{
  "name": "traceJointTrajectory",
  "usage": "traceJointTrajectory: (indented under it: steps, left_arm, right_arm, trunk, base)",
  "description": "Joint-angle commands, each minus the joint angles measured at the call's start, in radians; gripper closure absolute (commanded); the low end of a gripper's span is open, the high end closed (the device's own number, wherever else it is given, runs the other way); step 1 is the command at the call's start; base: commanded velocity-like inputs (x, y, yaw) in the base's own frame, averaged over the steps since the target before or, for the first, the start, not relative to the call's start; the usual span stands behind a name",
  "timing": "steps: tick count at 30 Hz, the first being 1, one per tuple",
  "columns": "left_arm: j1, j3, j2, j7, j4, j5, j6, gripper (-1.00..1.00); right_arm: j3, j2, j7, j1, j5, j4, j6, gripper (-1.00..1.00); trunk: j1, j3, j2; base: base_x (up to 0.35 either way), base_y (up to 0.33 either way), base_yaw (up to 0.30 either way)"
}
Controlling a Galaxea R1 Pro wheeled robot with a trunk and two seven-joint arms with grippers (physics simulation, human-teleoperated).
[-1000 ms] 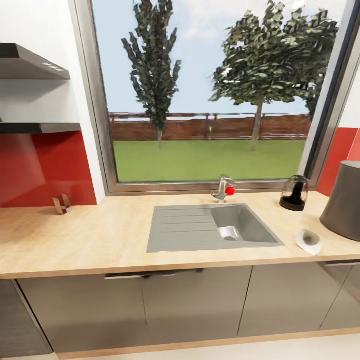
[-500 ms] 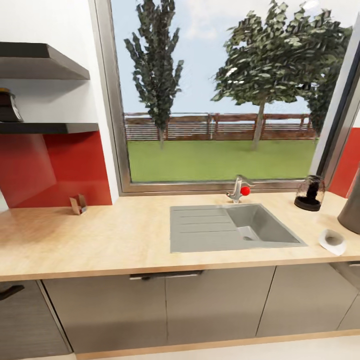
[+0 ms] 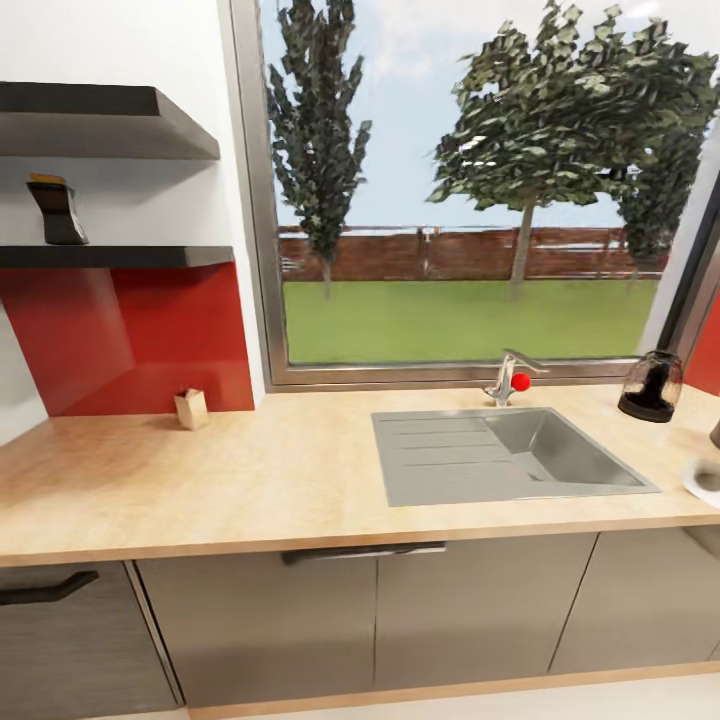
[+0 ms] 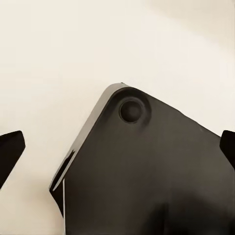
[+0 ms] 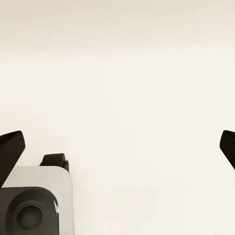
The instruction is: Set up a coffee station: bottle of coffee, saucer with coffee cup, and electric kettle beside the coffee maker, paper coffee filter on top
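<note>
wooden countertop [image 3: 250, 480] carried the sink [image 3: 505, 455] beneath the window [image 3: 470, 190]; bottle of coffee [image 3: 57, 210] stood on the shelf [image 3: 110, 256]. left gripper [image 4: 117, 149] and right gripper [image 5: 117, 147] were both released, empty.

A long wooden counter [image 3: 250, 480] runs under the window. A grey sink [image 3: 505, 456] is set into it, a tap [image 3: 508, 378] at its back edge. A small box [image 3: 190, 409] stands by the red wall, a dark glass kettle [image 3: 652, 387] near the far right. The lower shelf [image 3: 110, 256] carries a dark bottle [image 3: 57, 210].
</note>
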Motion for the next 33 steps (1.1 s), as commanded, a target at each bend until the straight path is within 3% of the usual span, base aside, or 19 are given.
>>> traceJointTrajectory:
  steps: [1, 33]
  left_arm:
    - [0.000, 0.003, 0.000, -0.010, -0.001, 0.011, 0.001, -1.00]
    - [0.000, 0.003, 0.000, -0.010, 0.001, 0.011, -0.016, -1.00]
  right_arm:
    - [0.009, 0.000, -0.001, -0.002, -0.007, 0.004, -0.006, -1.00]
    - [0.009, 0.003, -0.006, -0.002, -0.007, 0.004, -0.006, -1.00]
  trunk:
    - [0.000, -0.001, -0.001]
    - [0.000, -0.001, -0.001]
  base:
    - [0.000, 0.343, 0.000]
    - [0.000, 0.344, 0.000]
